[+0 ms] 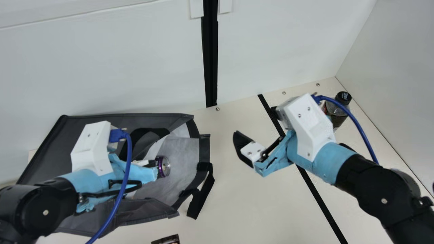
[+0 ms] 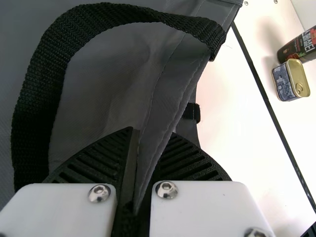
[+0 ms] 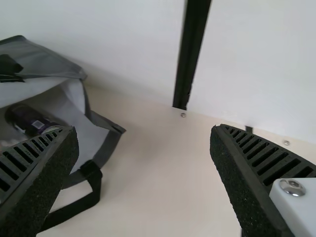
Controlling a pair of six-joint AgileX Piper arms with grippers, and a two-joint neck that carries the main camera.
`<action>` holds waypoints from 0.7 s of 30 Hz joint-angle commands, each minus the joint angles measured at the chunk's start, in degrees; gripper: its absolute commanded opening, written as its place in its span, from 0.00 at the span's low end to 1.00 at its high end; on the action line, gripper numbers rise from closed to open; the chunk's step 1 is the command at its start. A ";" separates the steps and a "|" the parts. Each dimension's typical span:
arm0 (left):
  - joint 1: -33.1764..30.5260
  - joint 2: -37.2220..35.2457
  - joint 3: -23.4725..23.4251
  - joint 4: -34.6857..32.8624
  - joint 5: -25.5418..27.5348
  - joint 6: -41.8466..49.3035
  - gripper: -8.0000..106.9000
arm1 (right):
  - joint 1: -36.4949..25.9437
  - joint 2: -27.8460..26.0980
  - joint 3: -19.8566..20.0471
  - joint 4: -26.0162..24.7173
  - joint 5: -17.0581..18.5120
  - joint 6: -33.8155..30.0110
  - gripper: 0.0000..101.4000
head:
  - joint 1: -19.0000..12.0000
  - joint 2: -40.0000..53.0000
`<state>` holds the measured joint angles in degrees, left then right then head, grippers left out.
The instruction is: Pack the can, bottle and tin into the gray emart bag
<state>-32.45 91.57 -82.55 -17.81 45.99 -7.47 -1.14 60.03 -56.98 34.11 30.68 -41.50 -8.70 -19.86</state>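
- The left gripper (image 1: 150,163) has its jaws clenched on an edge of the gray bag (image 1: 51,149).
- The purple can (image 1: 164,166) lies inside this bag, just beside these jaws.
- The right gripper (image 1: 240,144) has its jaws released, wide apart.
- Past them, the bottle (image 1: 336,113) (partly covered in main view) stands on the worktop (image 1: 230,189).
- The tin (image 2: 291,81) is just beside the bottle, well apart from the left jaws.

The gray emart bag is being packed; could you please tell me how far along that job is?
The purple can is already inside the bag. The left gripper holds the bag's edge; the right gripper is open and empty. The bottle and tin are left, outside the bag on the table.
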 commanded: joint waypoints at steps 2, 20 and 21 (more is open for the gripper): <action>0.00 0.00 0.00 0.00 0.00 0.00 0.16 | -1.60 -0.75 -0.23 -2.39 0.28 1.55 0.90 | -1.30 -0.14; 0.00 0.00 0.00 0.00 0.00 0.00 0.16 | -8.11 -4.62 -2.67 -21.78 3.60 15.69 0.90 | -1.30 -0.14; 0.00 0.00 0.00 0.00 0.00 0.00 0.16 | -8.29 -4.78 -2.98 -23.04 3.99 16.69 0.90 | -1.30 -0.14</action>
<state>-32.45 91.57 -82.55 -17.81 45.99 -7.47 -9.34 55.31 -59.78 13.80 34.30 -26.49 -8.70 -19.86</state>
